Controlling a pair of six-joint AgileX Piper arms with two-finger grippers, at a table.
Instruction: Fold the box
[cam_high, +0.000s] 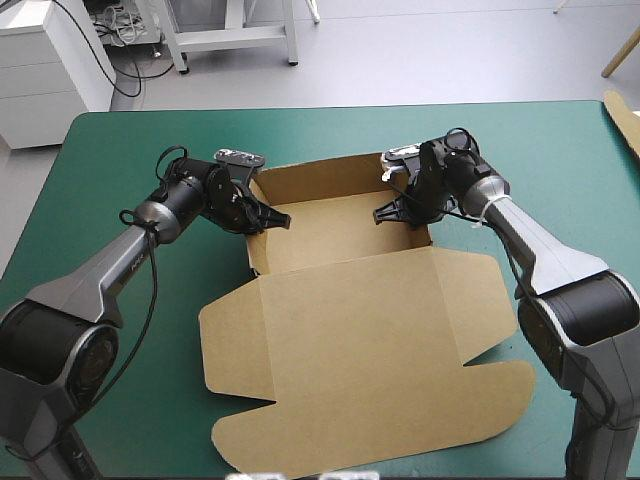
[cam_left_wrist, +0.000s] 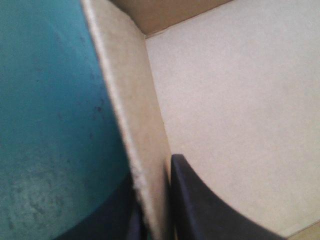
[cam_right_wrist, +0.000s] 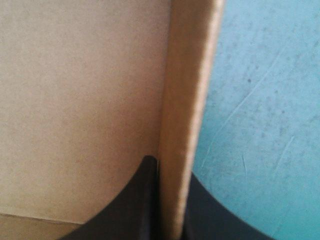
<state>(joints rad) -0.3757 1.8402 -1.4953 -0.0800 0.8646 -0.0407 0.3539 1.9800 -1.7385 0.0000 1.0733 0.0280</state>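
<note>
The brown box (cam_high: 350, 300) lies in the middle of the teal-green worktop (cam_high: 120, 150), with its tray part toward the far edge, back and side walls raised. Its lid (cam_high: 380, 400) lies flat and open toward the near edge, side flaps spread out. The left hand (cam_high: 268, 218) pinches the tray's left wall (cam_left_wrist: 137, 130), one black finger inside the tray and one outside over the worktop, all but pressed together on the board. The right hand (cam_high: 397, 210) pinches the right wall (cam_right_wrist: 187, 115) likewise, a finger on either face. Both walls stand upright. A strip of more board (cam_high: 625, 118) shows at the worktop's far right edge
</note>
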